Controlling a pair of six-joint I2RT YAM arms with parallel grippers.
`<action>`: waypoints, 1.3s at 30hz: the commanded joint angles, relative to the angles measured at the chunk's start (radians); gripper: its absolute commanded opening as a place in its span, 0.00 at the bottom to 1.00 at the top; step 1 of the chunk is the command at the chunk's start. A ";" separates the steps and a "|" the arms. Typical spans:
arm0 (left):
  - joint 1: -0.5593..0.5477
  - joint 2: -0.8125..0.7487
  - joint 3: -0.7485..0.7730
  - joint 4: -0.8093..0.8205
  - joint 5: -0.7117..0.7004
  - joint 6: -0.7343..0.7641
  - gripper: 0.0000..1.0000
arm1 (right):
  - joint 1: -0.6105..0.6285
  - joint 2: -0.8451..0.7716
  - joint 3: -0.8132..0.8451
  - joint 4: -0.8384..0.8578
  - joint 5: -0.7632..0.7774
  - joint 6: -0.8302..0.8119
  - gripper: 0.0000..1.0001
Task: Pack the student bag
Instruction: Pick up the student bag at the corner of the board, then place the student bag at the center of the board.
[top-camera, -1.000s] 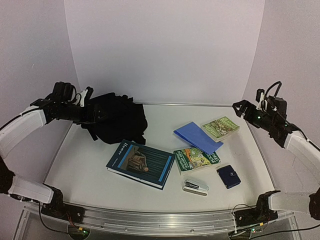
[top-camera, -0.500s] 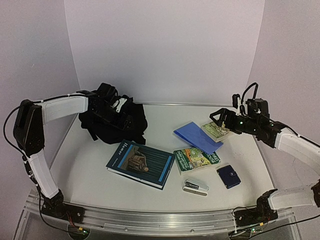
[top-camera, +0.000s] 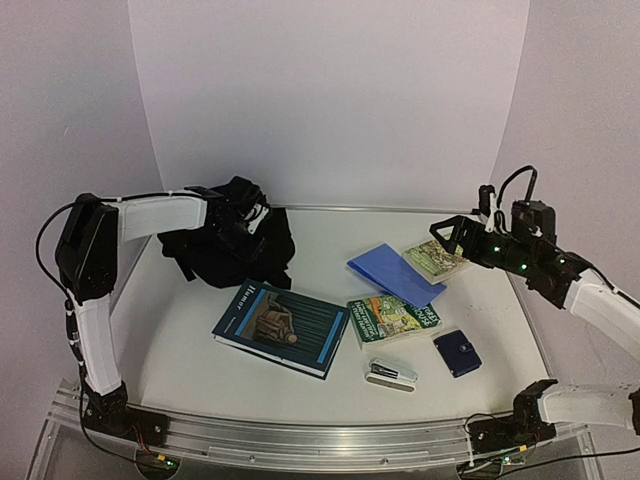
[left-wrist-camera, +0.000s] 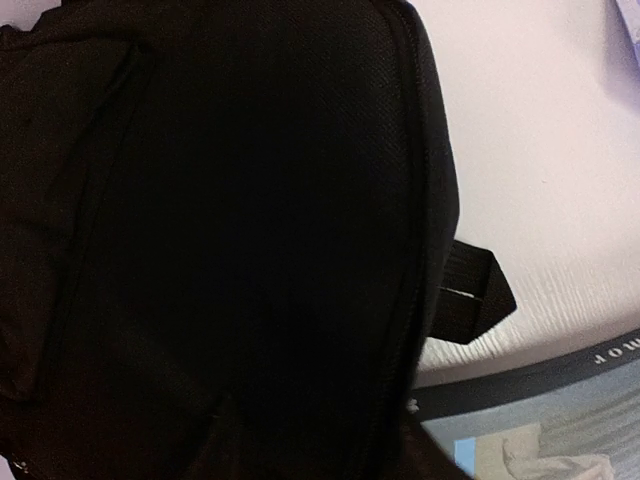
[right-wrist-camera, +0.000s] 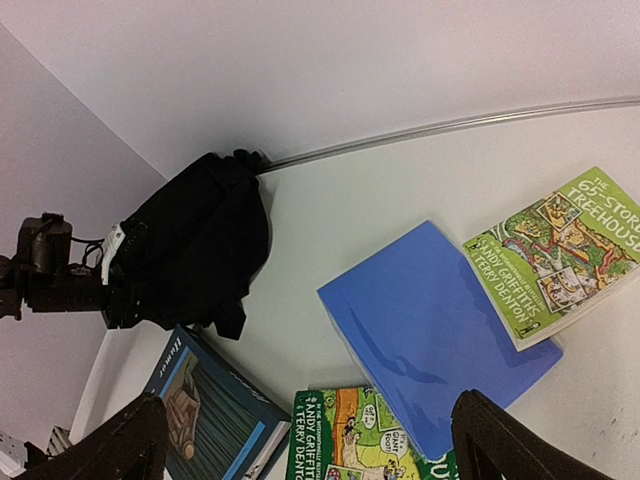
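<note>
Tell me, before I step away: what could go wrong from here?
1. The left tool is right at the student bag's fabric; it may pinch loose cloth, not the zipper.
2. Dragging the bag could shove the Humor book at its edge.
3. The Treehouse book overlaps the blue book; lifting one may shift the other.

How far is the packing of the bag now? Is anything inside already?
Done: nothing visible. The large book, blue folder, two green books, navy pouch and small silver item lie outside the student bag. In hand: left gripper at the bag; right gripper open, holding nothing. Left: everything.
</note>
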 joint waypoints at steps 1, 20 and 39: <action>-0.006 0.018 0.063 0.031 -0.188 -0.031 0.19 | 0.002 -0.045 -0.018 0.013 -0.002 -0.020 0.98; -0.011 -0.299 0.277 -0.445 0.074 -0.194 0.00 | 0.003 -0.027 0.069 -0.111 0.059 -0.108 0.98; -0.257 -0.468 -0.121 0.021 0.454 -0.606 0.66 | 0.044 0.159 0.151 -0.101 -0.032 -0.056 0.98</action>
